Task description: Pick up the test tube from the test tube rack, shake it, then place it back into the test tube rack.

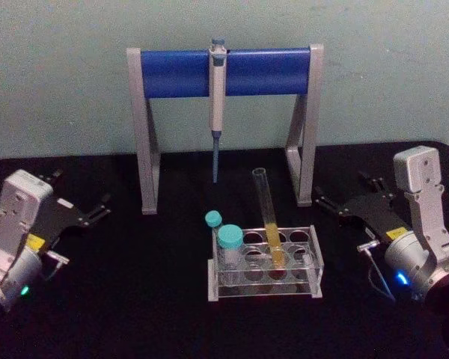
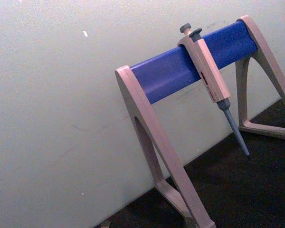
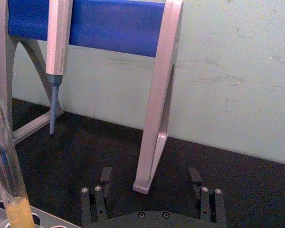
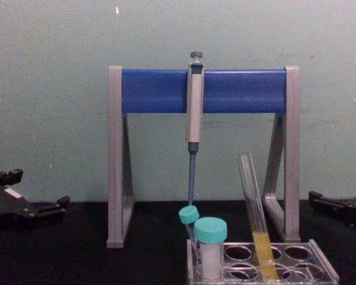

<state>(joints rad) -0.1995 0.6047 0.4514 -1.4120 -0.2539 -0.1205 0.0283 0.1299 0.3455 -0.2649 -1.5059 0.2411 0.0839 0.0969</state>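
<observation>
— Where's the test tube (image 1: 269, 221) right now?

— Sitting in the test tube rack (image 1: 315, 254), in a hole near the middle, leaning a bit with its open mouth tipped toward the pipette stand (image 1: 224, 72). There's yellow liquid in its lower part. Nothing is touching it.

— And the rack itself?

— On the black table (image 1: 135, 299), just in front of the stand, between its two grey legs. Two teal-capped vials (image 1: 229, 245) stand in the rack's left end, beside the tube but apart from it.

— What are the hands doing?

— The left hand (image 1: 97, 210) hovers low over the table, well off to the left of the rack, fingers spread, holding nothing. The right hand (image 1: 331, 203) is on the other side, near the stand's right leg, pointing past the rack. Its fingers (image 3: 102, 180) are spread too, with only bare table between them.

— Anything on the stand?

— A pipette (image 1: 217, 105) hangs from the blue bar, tip pointing down behind the rack, clear of the tube.
</observation>
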